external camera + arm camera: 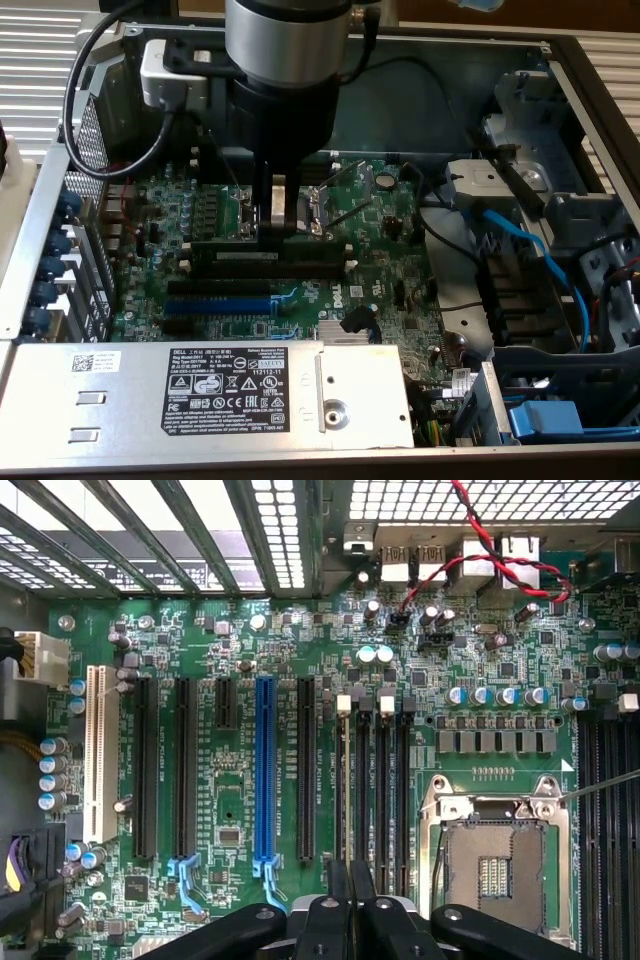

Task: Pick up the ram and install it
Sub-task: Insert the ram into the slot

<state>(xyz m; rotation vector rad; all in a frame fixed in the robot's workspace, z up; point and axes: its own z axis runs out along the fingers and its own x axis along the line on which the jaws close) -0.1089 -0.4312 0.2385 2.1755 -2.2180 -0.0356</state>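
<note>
From the exterior view's left, the ram (225, 243) stands on edge at the black memory slots (300, 268). Its long axis runs level, left to right across that view, parallel to the blue expansion slot (215, 300). The gripper (286, 225) points straight down at the stick's middle, its fingers narrowed to the stick's thickness and pinching it. Whether the ram is fully seated cannot be told. The CPU socket (322, 203) lies just beyond, to the right.

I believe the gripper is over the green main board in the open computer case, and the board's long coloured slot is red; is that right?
Not quite: the long slot is blue, not red, as the wrist view shows. The gripper is indeed over the green main board in the open computer case.
</note>
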